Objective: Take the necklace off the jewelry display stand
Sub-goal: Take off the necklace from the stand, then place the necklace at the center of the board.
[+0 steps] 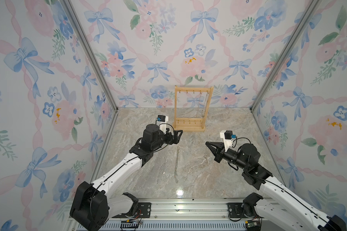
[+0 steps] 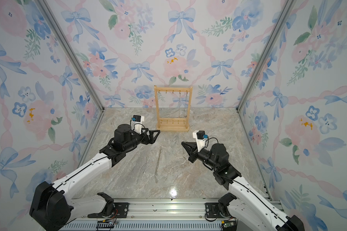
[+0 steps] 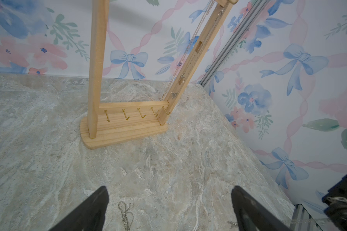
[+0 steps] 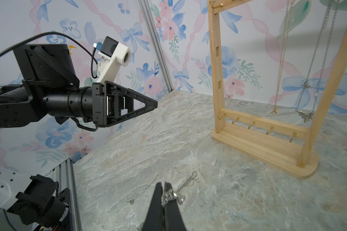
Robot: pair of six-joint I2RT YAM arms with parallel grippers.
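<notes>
The left gripper [image 3: 169,188] is hovering wide open and empty. A thin chain [image 1: 164,165] and a thick chain [image 1: 177,164] are lying flat on the table [image 1: 218,176]. By the back wall [image 1: 168,40], the stand [image 1: 176,108] is carrying two hanging necklaces [image 4: 281,60] on its right hooks [image 1: 207,92]. The right gripper [image 4: 163,186] is pinching a necklace [image 4: 169,197] tight, well apart from the stand.

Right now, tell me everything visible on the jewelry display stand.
The jewelry display stand is a light pine-coloured frame: two uprights on a flat round-ended base, top bar and low rail, each with five brass hooks. It stands upright on the marble-look table by the back wall. A gold-toned necklace and a silver necklace hang from the top bar near one upright.
</notes>
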